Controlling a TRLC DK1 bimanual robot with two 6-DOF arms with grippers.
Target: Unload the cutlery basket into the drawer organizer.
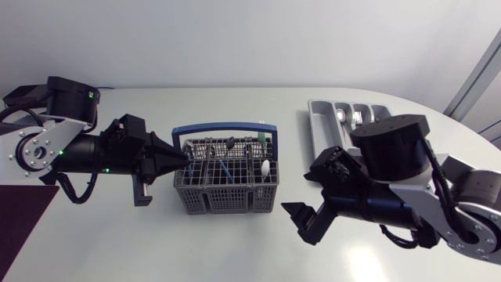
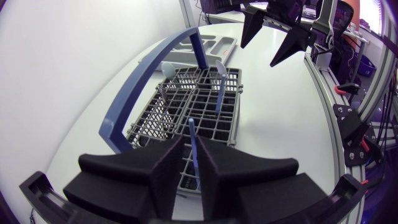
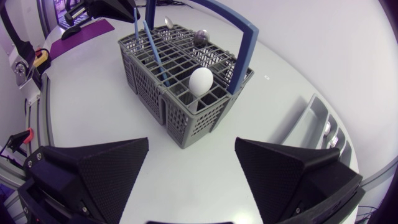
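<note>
The grey cutlery basket [image 1: 227, 192] with a blue arched handle [image 1: 223, 125] stands mid-table and holds several utensils. My left gripper [image 1: 185, 159] is at the basket's left end. In the left wrist view this gripper [image 2: 193, 145] is slightly open, with its fingertips either side of a thin blue utensil handle [image 2: 192, 134] that stands upright in the basket [image 2: 205, 109]. A white spoon [image 3: 201, 81] and another blue-handled utensil [image 2: 219, 87] stick up at the far end. My right gripper [image 1: 301, 221] hovers open in front of the basket's right end, holding nothing. The grey drawer organizer [image 1: 321, 129] lies at the back right.
The organizer [image 3: 323, 127] holds a few metal pieces in its compartments [image 1: 348, 116]. A dark purple mat [image 1: 19, 223] lies at the front left. Bare white table spreads in front of the basket and between the basket and the organizer.
</note>
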